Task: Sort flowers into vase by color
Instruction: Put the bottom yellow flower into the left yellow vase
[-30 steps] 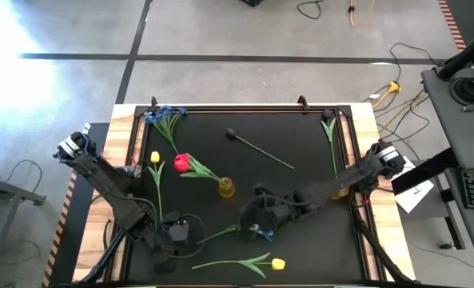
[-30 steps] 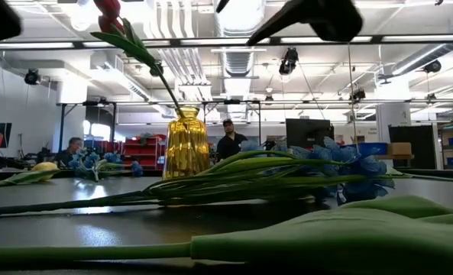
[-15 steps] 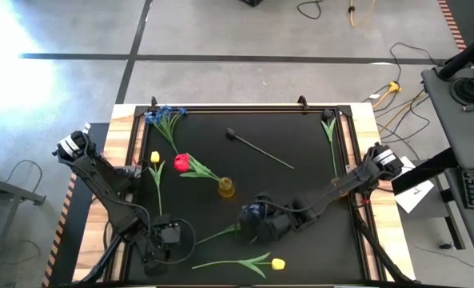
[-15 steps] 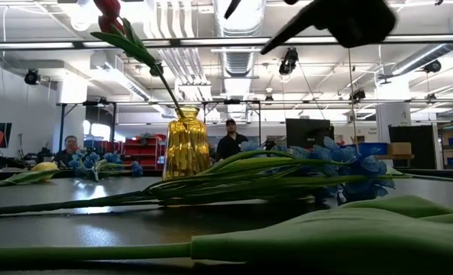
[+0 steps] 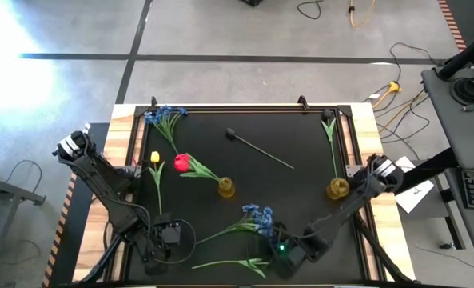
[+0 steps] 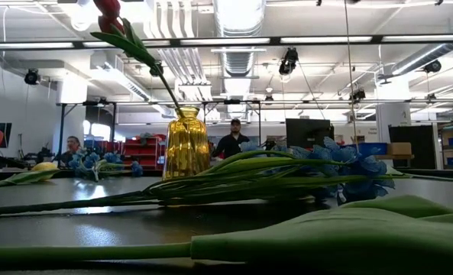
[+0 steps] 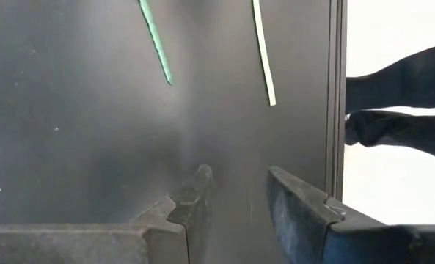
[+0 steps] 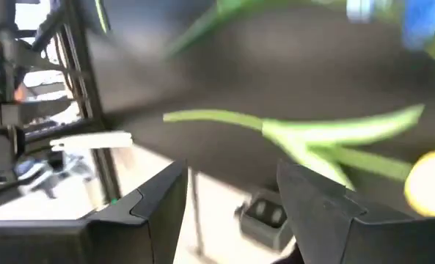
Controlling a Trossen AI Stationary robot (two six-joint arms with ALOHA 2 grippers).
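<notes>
A red tulip [image 5: 181, 162] stands in an amber vase [image 5: 225, 188], its stem leaning on the rim. A second amber vase [image 5: 338, 189] is near the right edge. Lying flat on the mat are a blue spray [image 5: 256, 214], another blue spray [image 5: 165, 116] and a yellow tulip [image 5: 155, 158]. A dark-headed tulip with leaves is at the right vase. My right gripper [image 5: 281, 258] is open near the near edge, over the head of a second yellow tulip [image 8: 430, 172], whose stem [image 5: 225, 262] shows beside it. My left gripper [image 5: 163, 240] is open and low at the near left.
A dark-headed flower on a thin stem [image 5: 256, 150] lies on the far half of the black mat. A raised frame [image 5: 244, 108] edges the mat. Two loose stem ends [image 7: 155, 40] lie ahead of my left gripper [image 7: 239, 176]. People stand in the room behind.
My right gripper has swung from the middle of the mat toward the near edge and now sits over the near yellow tulip, uncovering the blue spray and the right vase. It has stayed open. My left gripper has eased slightly toward the near edge. No flower has moved.
</notes>
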